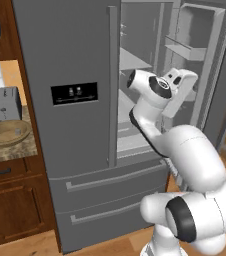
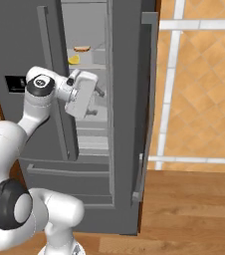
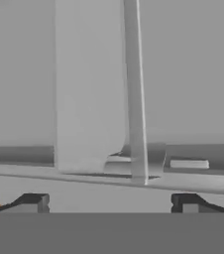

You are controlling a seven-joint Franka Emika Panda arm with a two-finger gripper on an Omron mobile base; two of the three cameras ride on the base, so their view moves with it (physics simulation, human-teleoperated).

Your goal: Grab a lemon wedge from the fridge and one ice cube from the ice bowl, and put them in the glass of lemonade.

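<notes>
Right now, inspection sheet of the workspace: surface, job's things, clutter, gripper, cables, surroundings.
Surface: granite counter left of the fridge.
Job's things: fridge with its right door swung open; lemon wedge on an upper shelf; ice bowl on the counter; glass of lemonade nothing seen.
Clutter: toaster behind the bowl; flat orange-topped item on the shelf behind the wedge.
Gripper: gripper open, nothing between its fingertips, facing the inner side of the open right door.
Cables: nothing seen.
Surroundings: wooden cabinets, wood floor.

A home kitchen, apparently: a steel French-door fridge (image 1: 80, 125) stands open beside wooden cabinets (image 1: 12, 205), with a toaster (image 1: 4, 104) and ice bowl (image 1: 7, 132) on the stone counter (image 1: 15, 152).
</notes>
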